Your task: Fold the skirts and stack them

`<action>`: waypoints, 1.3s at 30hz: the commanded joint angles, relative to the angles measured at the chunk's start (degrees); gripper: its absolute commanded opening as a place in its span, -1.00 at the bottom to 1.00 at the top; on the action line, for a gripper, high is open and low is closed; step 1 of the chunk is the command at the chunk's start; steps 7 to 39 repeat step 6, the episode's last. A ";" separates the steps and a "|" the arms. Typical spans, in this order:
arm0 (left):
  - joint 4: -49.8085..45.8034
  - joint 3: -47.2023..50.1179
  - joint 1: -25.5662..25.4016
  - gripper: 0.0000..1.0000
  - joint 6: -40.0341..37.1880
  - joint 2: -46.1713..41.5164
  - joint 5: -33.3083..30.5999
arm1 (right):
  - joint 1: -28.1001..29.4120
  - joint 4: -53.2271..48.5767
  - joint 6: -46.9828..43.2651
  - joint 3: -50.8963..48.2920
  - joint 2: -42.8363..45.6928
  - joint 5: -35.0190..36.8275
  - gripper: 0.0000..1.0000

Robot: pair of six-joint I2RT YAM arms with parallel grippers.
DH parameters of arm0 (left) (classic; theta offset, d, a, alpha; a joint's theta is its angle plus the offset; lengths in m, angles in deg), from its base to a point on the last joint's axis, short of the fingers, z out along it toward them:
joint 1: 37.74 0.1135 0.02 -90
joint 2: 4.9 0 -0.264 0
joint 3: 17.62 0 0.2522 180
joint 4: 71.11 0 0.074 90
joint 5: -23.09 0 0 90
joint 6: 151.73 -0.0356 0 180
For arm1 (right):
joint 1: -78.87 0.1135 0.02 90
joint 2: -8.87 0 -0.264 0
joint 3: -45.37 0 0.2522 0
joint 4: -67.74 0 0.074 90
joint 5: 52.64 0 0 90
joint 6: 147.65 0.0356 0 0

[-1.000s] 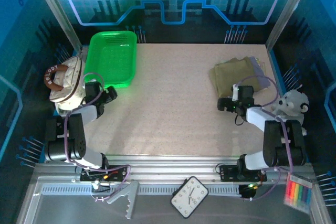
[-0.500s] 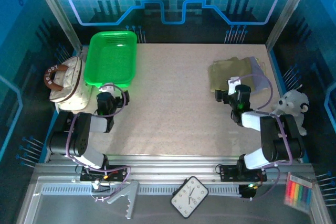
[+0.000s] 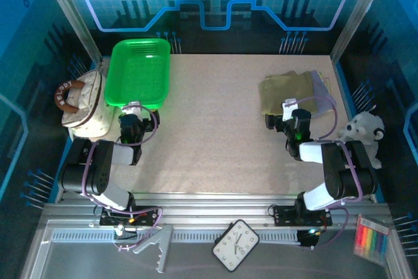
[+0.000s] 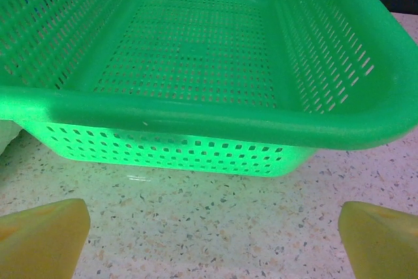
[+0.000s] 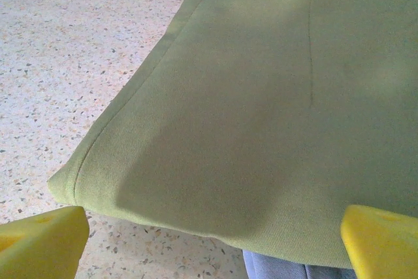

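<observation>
The skirts lie in a folded pile at the back right of the table. A khaki-tan skirt (image 3: 287,88) is on top, and a lavender-grey one (image 3: 321,83) peeks out from under it. My right gripper (image 3: 287,112) stands open just short of the pile's near edge. In the right wrist view the khaki skirt (image 5: 274,109) lies flat ahead of the open right gripper (image 5: 212,246), with a strip of the lavender skirt (image 5: 287,270) under its near hem. My left gripper (image 3: 135,110) is open and holds nothing; in its wrist view the left gripper (image 4: 212,246) hangs over bare table.
A green perforated basket (image 3: 116,89) stands at the back left, its near wall (image 4: 196,151) right in front of the left gripper. A cream handbag (image 3: 81,102) sits left of it. A white plush toy (image 3: 363,132) is at the right edge. A clock (image 3: 236,244) lies on the front rail.
Over the last second the left gripper swung from beside the handbag to face the basket, and the right gripper rose a little by the skirt pile. Both stayed open.
</observation>
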 commanded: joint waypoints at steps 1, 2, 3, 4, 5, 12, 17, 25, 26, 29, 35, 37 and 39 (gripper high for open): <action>1.83 -0.67 -0.48 0.98 -0.69 0.08 -0.68 | -0.22 1.94 -0.06 0.67 -0.23 -1.77 1.00; 1.84 -0.62 -0.48 0.98 -0.74 0.04 -0.68 | -0.34 2.04 -0.04 0.67 -0.14 -1.95 1.00; 1.88 -0.67 -0.45 0.98 -0.75 0.06 -0.63 | -0.32 2.04 -0.12 0.58 -0.14 -1.87 1.00; 1.83 -0.63 -0.48 0.98 -0.74 0.10 -0.68 | -0.24 2.14 -0.10 0.57 -0.14 -1.79 1.00; 1.83 -0.67 -0.48 0.98 -0.74 0.04 -0.63 | -0.25 2.22 -0.10 0.50 -0.16 -1.78 1.00; 1.83 -0.62 -0.48 0.98 -0.75 0.05 -0.67 | -0.26 2.23 -0.14 0.49 -0.14 -1.78 1.00; 1.83 -0.62 -0.48 0.98 -0.75 0.05 -0.67 | -0.26 2.23 -0.14 0.49 -0.14 -1.78 1.00; 1.83 -0.62 -0.48 0.98 -0.75 0.05 -0.67 | -0.26 2.23 -0.14 0.49 -0.14 -1.78 1.00; 1.83 -0.62 -0.48 0.98 -0.75 0.05 -0.67 | -0.26 2.23 -0.14 0.49 -0.14 -1.78 1.00; 1.83 -0.62 -0.48 0.98 -0.75 0.05 -0.67 | -0.26 2.23 -0.14 0.49 -0.14 -1.78 1.00; 1.83 -0.62 -0.48 0.98 -0.75 0.05 -0.67 | -0.26 2.23 -0.14 0.49 -0.14 -1.78 1.00; 1.83 -0.62 -0.48 0.98 -0.75 0.05 -0.67 | -0.26 2.23 -0.14 0.49 -0.14 -1.78 1.00; 1.83 -0.62 -0.48 0.98 -0.75 0.05 -0.67 | -0.26 2.23 -0.14 0.49 -0.14 -1.78 1.00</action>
